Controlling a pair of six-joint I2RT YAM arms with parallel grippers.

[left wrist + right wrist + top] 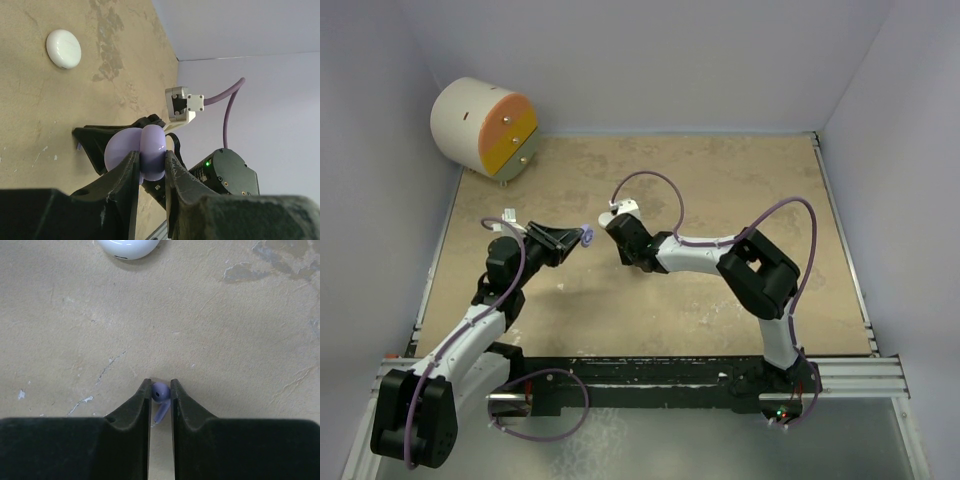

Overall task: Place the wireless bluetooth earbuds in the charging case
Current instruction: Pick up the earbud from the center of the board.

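Two arms are seen over a tan, mottled table (720, 200). One lilac charging case (125, 147) is clamped between the narrowly set fingers of the left gripper (150, 160) and is held up off the table, in the air just left of the right arm's wrist. The case is seen as two rounded lobes side by side, which suggests an open lid, though this cannot be told for certain.

One lilac earbud (159, 393) is pinched between the tips of the right gripper (160, 383), whose jaws are drawn in almost together. The bud's rounded head is gripped at the very fingertips, and its stem runs back into the slot between the fingers. The bud is held down at the table surface; whether it is touching the table cannot be told.

One white charging case (64, 48), round and closed, lies flat on the table, well apart from the lilac case and a little beyond the right gripper's tips. In all, two cases and one earbud are made out.

One white cylindrical drawer unit (485, 125) with orange and yellow fronts is set at the far left corner.
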